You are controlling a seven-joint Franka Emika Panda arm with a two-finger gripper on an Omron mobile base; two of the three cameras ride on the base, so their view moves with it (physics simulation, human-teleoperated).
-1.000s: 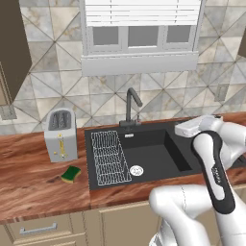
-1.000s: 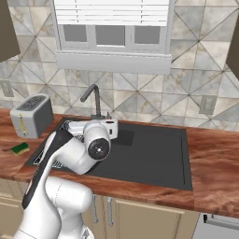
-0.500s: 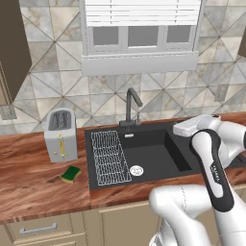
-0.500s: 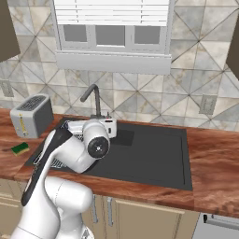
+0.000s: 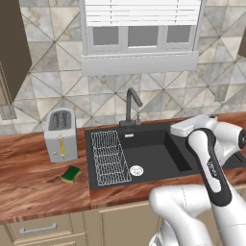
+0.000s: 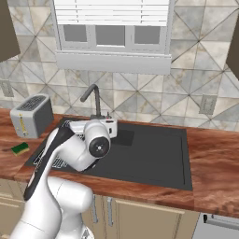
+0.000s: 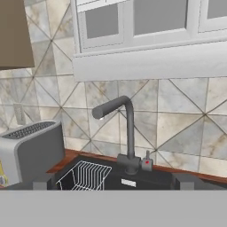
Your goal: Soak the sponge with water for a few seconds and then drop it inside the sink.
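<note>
Hand view: the end effector (image 7: pixel 113 186) is held wide open and empty before the faucet (image 7: pixel 119 133), barely shifted from a moment ago. The sponge (image 5: pixel 71 174) lies on the worktop (image 5: pixel 33 192) left of the sink (image 5: pixel 153 153), untouched.

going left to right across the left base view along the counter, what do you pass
silver two-slot toaster → small green and yellow sponge → white wire rack → round silver drain in the dark rectangular sink → white robot arm
</note>
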